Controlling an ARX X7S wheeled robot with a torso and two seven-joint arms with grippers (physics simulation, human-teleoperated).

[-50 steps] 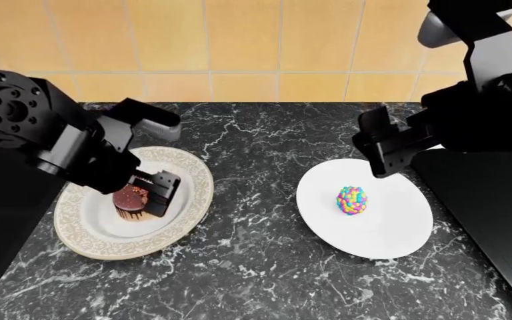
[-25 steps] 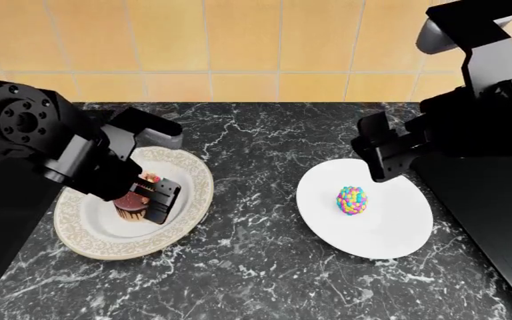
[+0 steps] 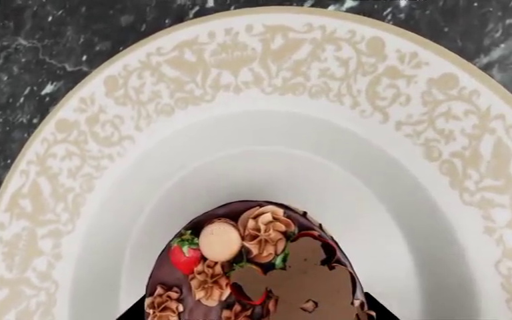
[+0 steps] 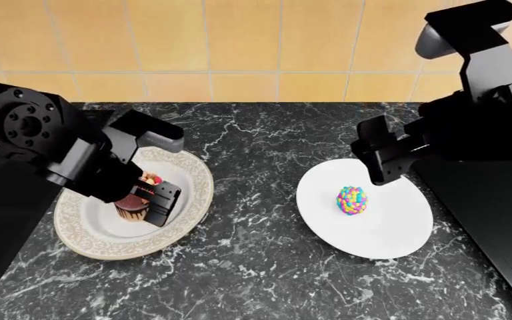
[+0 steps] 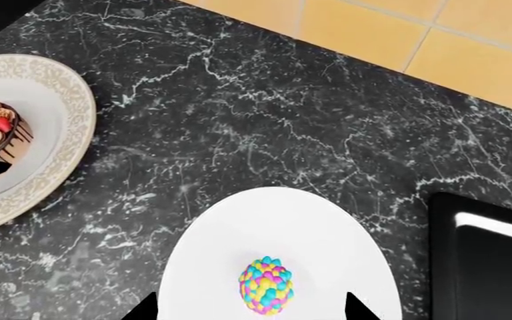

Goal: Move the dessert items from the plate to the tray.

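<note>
Cake first, by the look of it: your left tool (image 4: 147, 198) is down on the gold-patterned plate (image 4: 189, 175) at the left of the marble worktop (image 4: 256, 247), with the chocolate cake (image 4: 133, 203) between its fingers. One finger (image 4: 163, 202) shows on the near side of the cake, and the left wrist view has dark finger tips just outside both flanks of the cake (image 3: 254, 267). Whether they already pinch it or only bracket it you cannot tell from these views, so treat the grip as unproven. Your right tool (image 4: 383, 159) hangs above the far edge of the white plate (image 4: 389, 230), jaws spread and holding nothing, with its tips framing the candy egg (image 5: 266, 285) from above in the right wrist view. The egg (image 4: 352, 200) sits near the middle of that plate, untouched. The black tray (image 4: 496, 213) lies just beside the white plate at the right edge of the worktop, its rim also catching light in the right wrist view (image 5: 487, 223). Neither dessert is on it yet, so the task is at its first pick. Next, I judge, you should confirm a firm squeeze low on the cake's sides, lift straight up clear of the plate rim, then carry it across. It is a long reach for the left arm past the right one. Soft icing may smear or slip, so go gently.
</note>
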